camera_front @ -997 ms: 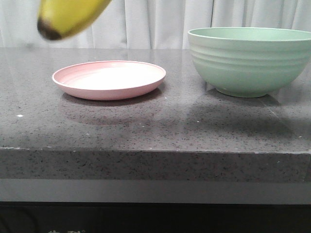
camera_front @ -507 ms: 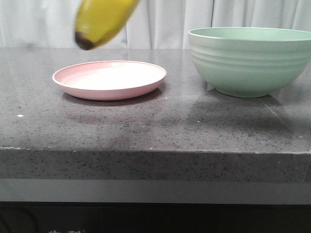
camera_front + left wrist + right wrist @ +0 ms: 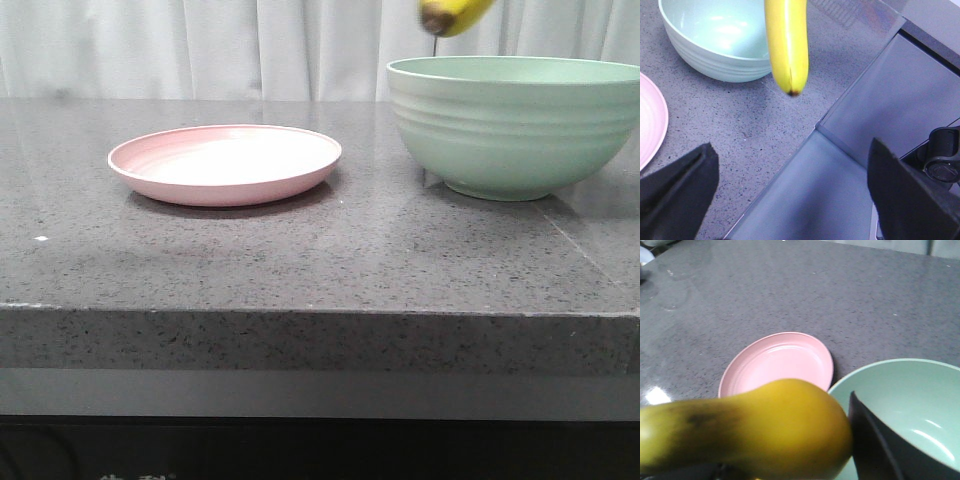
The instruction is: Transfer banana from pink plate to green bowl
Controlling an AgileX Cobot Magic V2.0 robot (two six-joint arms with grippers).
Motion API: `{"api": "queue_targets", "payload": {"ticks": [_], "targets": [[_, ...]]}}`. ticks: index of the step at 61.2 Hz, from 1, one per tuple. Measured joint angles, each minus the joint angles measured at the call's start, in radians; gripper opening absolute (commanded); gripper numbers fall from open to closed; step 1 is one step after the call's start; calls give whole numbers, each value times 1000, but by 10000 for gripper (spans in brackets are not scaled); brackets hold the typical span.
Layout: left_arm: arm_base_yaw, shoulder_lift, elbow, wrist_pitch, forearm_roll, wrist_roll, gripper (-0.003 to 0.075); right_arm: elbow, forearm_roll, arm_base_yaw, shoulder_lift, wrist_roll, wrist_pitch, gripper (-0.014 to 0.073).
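Note:
The yellow banana hangs in the air just above the left rim of the green bowl, dark tip down; only its lower end shows in the front view. My right gripper is shut on the banana, one dark finger pressed against its side. Below it lie the pink plate and the bowl, both with nothing in them. The pink plate sits left of the bowl. My left gripper is open and holds nothing, over the table's front edge, with the banana and bowl beyond.
A white curtain closes off the back of the grey speckled counter. Below the counter's front edge is a grey ledge. A dark round robot part sits lower, off the table.
The banana has travelled right, from above the plate's left side to above the bowl's left rim, and sits a little higher in the view. Plate and bowl have not moved.

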Motion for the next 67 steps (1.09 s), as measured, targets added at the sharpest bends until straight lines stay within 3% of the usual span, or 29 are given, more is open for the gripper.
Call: {"api": "queue_targets", "payload": {"ticks": [17, 46, 50, 61, 67], "targets": [[0, 0, 0, 0, 0, 0, 598, -104, -25, -109, 116, 39, -8, 171], [0, 0, 0, 0, 0, 0, 598, -116, -25, -113, 311, 39, -126, 178], [0, 0, 0, 0, 0, 0, 598, -116, -25, -113, 340, 41, -126, 226], [0, 0, 0, 0, 0, 0, 598, -116, -25, -113, 382, 41, -126, 513], [0, 0, 0, 0, 0, 0, 598, -116, -22, -113, 386, 41, -131, 540]]}}
